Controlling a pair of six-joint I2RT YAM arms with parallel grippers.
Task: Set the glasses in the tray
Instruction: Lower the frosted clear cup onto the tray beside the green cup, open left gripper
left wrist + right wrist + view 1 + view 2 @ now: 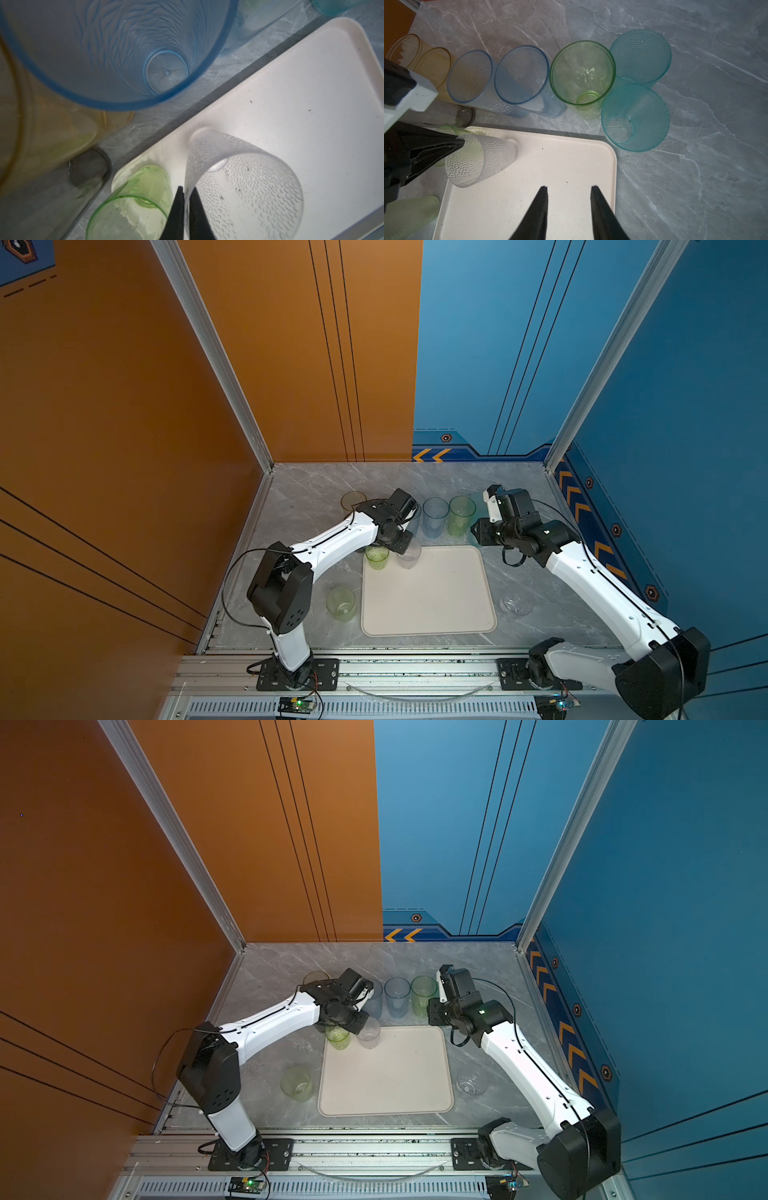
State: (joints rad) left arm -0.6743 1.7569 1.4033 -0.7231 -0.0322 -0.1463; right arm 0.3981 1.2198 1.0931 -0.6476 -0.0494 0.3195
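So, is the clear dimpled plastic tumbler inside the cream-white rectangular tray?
Inside. The tumbler has its base within the tray, near a corner; the left gripper grips its wall.

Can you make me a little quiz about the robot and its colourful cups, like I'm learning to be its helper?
1. True or false: the right end effector is holding a glass.
2. Which glass is the left end effector pinching by the rim? A: the clear dotted glass. B: a tall blue one. C: a yellow one.
3. How many teal glasses can you count in the right wrist view?

Key: 1 false, it is open and empty. 2 A. 3 two.
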